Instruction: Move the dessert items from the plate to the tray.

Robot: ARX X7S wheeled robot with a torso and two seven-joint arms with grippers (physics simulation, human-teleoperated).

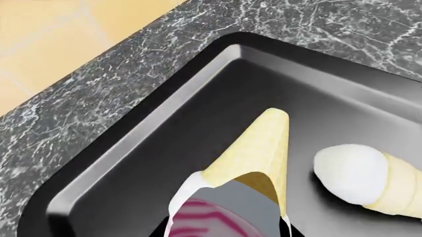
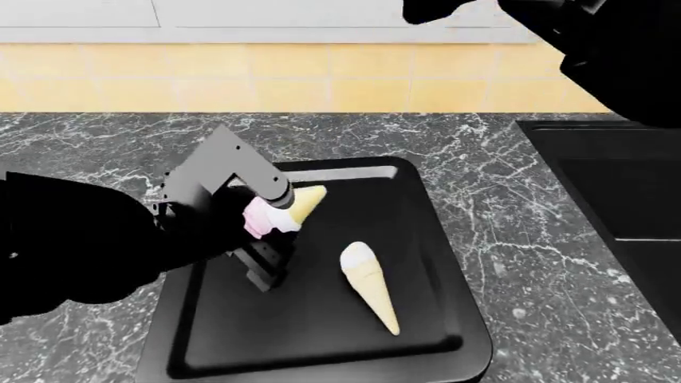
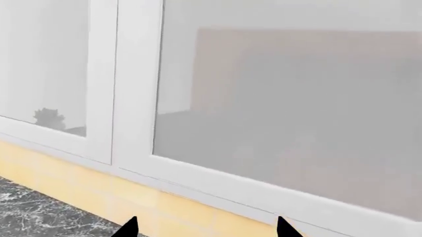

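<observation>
Two dessert items, both over the large flat black tray with rounded corners [image 2: 426, 263], which sits on the grey marbled counter [image 2: 500, 175] toward its near edge.

Item one: the longer pale-wafer cone with a white scoop [image 2: 369, 283]. It lies flat on the tray floor, scoop toward the counter's far edge, tip toward the near edge. I judge it delivered.

Item two: the short pale-wafer cone with a pink-and-white scoop [image 2: 282, 209]. It is held in my left claw [image 2: 271, 215], jaws closed on the scoop end, wafer tip pointing toward the tray's far rim. It hangs above the tray's far left part, apart from item one; that spot, as I read it, leaves room so the two do not knock together on release.

My right claw [image 3: 204, 228]: raised well clear at the far right, out of the work. Two dark fingertips [image 3: 130, 228] show apart with nothing between them, so it stands parted and empty.

View notes. The head view alone gives the whole layout: tray, both cones, and a dark recess in the counter's right side. The left wrist view alone shows the close detail: the pink stripes of the scoop, the tray's raised rim [image 1: 165, 98] at its corner, and the white scoop [image 1: 349, 173] just beside my held cone [image 1: 257, 153]. The right wrist view shows white cabinet doors [image 3: 132, 89] and yellow wall tile.

The plate is not in view.
</observation>
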